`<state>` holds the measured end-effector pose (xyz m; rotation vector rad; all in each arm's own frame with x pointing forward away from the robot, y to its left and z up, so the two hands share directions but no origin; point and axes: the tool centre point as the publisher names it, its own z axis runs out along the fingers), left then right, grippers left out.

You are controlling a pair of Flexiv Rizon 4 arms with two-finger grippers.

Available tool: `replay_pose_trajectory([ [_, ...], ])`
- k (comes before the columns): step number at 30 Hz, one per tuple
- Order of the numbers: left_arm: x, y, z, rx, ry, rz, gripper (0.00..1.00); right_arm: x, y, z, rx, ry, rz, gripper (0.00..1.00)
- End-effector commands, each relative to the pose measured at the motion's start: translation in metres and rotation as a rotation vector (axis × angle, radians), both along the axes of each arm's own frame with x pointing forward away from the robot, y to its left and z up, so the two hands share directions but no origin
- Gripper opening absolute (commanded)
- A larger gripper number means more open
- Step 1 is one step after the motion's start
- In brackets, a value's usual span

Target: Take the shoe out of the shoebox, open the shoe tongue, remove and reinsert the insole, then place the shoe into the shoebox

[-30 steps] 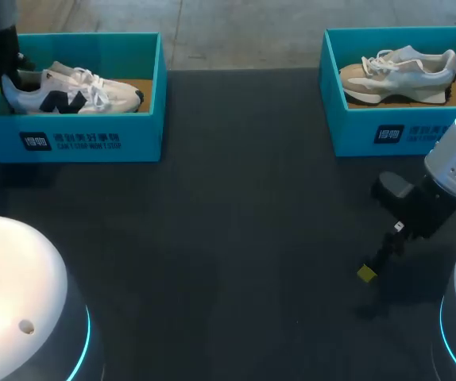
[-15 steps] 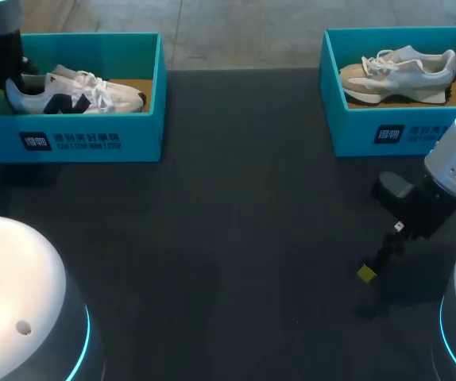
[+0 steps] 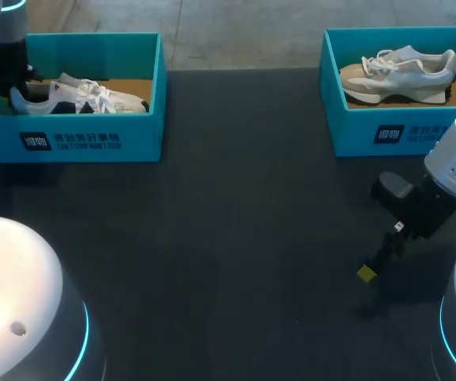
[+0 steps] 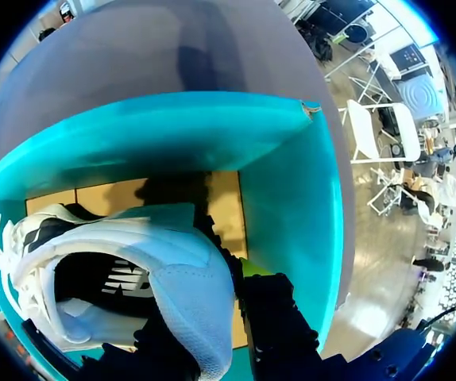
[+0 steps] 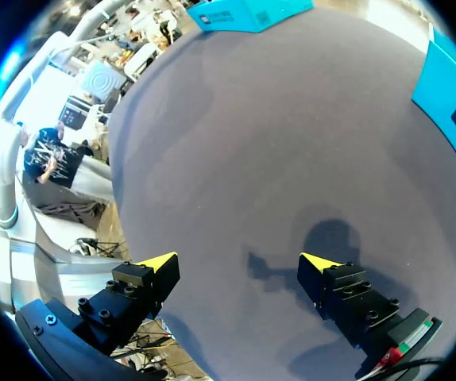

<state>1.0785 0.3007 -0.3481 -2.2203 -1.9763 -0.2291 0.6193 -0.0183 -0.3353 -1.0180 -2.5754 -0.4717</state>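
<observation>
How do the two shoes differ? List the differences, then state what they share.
Colour: the white shoe has dark side markings; the beige shoe is pale all over.
Grip: the left tool holds the white shoe's heel; the beige shoe is untouched, with the right tool open over the table.
Direction: their toes point toward each other.
Shared: both are laced trainers lying in teal shoeboxes.

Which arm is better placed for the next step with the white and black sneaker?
Left: the left gripper is shut on the heel of the sneaker in its shoebox; the right gripper hangs open over the table, far away.
</observation>
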Motion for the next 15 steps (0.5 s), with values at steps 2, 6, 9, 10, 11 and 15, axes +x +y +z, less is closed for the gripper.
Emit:
replay_pose_trajectory([
  [2, 0.003, 0.001, -0.002, -0.003, 0.009, 0.002, 0.0, -0.001, 0.001, 0.0, -0.004, -0.001, -0.001, 1.0],
  [6, 0.004, 0.002, -0.005, -0.008, 0.014, 0.016, 0.0, -0.001, 0.001, 0.0, -0.004, -0.001, -0.001, 1.0],
  [9, 0.005, 0.003, -0.009, -0.003, 0.02, 0.022, 0.0, -0.001, 0.001, 0.0, -0.004, -0.001, -0.001, 1.0],
  [10, 0.005, 0.003, -0.01, -0.001, 0.023, 0.023, 0.0, -0.001, 0.001, 0.0, -0.004, -0.001, -0.001, 1.0],
  [11, 0.005, 0.003, -0.012, 0.003, 0.026, 0.026, 0.0, -0.001, 0.001, 0.0, -0.004, -0.001, -0.001, 1.0],
  [15, 0.005, 0.003, -0.016, 0.009, 0.03, 0.033, 0.0, -0.001, 0.001, 0.0, -0.004, -0.001, -0.001, 1.0],
])
